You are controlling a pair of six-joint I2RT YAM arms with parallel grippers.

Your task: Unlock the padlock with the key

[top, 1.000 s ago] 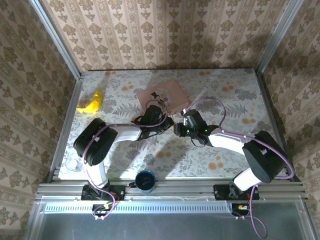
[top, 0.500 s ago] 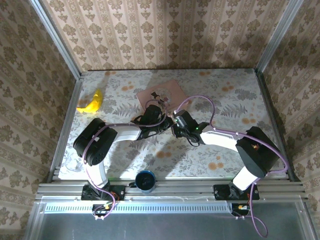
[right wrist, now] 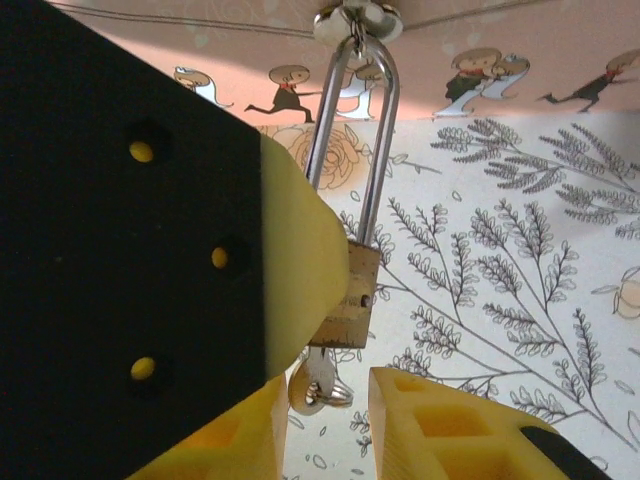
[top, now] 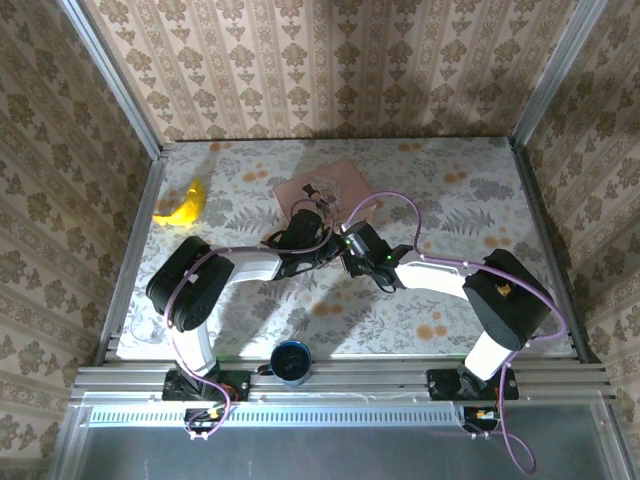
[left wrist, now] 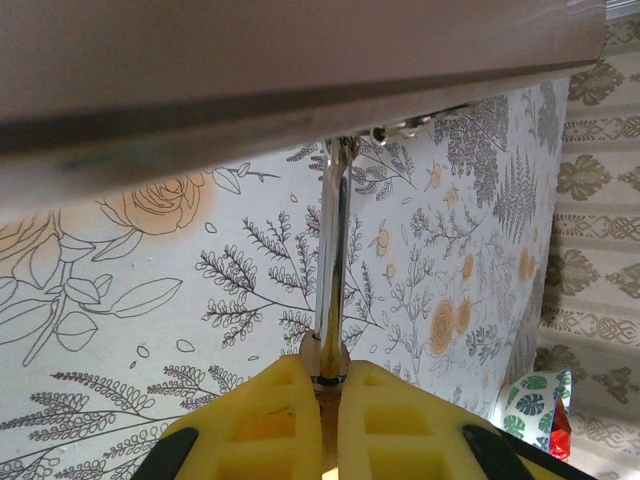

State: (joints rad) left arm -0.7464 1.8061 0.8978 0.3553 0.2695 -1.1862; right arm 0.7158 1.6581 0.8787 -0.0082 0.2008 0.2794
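The small brass padlock [right wrist: 345,300] hangs by its long silvery shackle [left wrist: 333,250] from the clasp of a pink box [top: 325,187]. My left gripper [left wrist: 330,395] is shut on the padlock body, its yellow pad [right wrist: 295,270] pressed to the lock's side. The key [right wrist: 322,385], with a small ring on it, sticks out of the bottom of the lock. My right gripper [right wrist: 325,435] is open just below the lock, one yellow finger on each side of the key's head. In the top view both grippers meet at mid-table [top: 342,252].
A yellow banana [top: 183,205] lies at the far left. A dark blue cup [top: 292,360] stands at the near edge between the arm bases. A patterned packet [left wrist: 535,400] lies off to the right. Metal rails border the flowered table [top: 470,200].
My right arm has turned its gripper and lowered it a little, beside the left gripper and around the key. The left gripper has held still on the padlock.
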